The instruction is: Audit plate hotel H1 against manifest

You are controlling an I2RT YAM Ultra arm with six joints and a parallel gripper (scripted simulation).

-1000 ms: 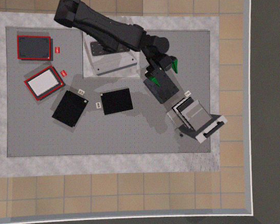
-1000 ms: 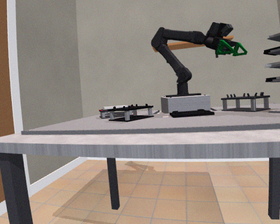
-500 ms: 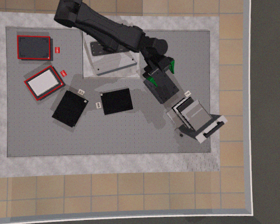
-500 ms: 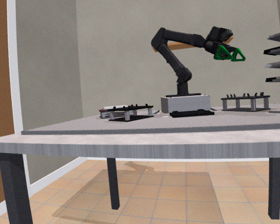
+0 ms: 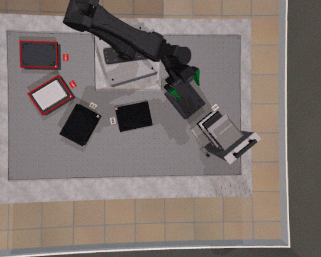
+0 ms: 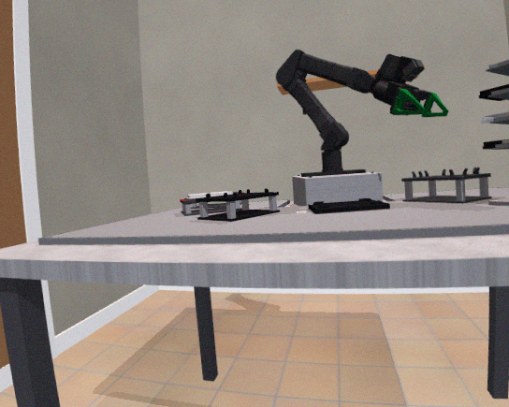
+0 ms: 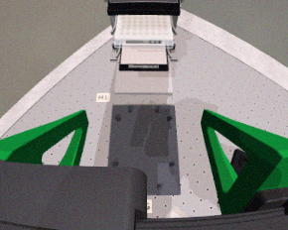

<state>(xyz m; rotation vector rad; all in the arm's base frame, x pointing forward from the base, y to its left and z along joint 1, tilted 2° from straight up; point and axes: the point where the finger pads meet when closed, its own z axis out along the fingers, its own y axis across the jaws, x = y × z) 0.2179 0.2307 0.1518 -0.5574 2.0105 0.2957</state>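
Now hand spread wide, empty, above regrip nest.

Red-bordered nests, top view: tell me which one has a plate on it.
The lower red-bordered nest, turned at an angle: a white plate lies inside its frame. The upper red-bordered nest, square to the mat, shows only its dark grey bed.

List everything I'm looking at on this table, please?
Red-framed nests: two, far left; rear one dark and bare, front one holding a white plate.
Black nests: two, centre-left and centre.
Dark nest: one, under the gripper.
Plate hotel: one, grey shelves, right edge.
Table: one, grey.
Arm base: one, pale grey, rear centre.
Arm: one, black.
Gripper: one, green fingers, open, empty.
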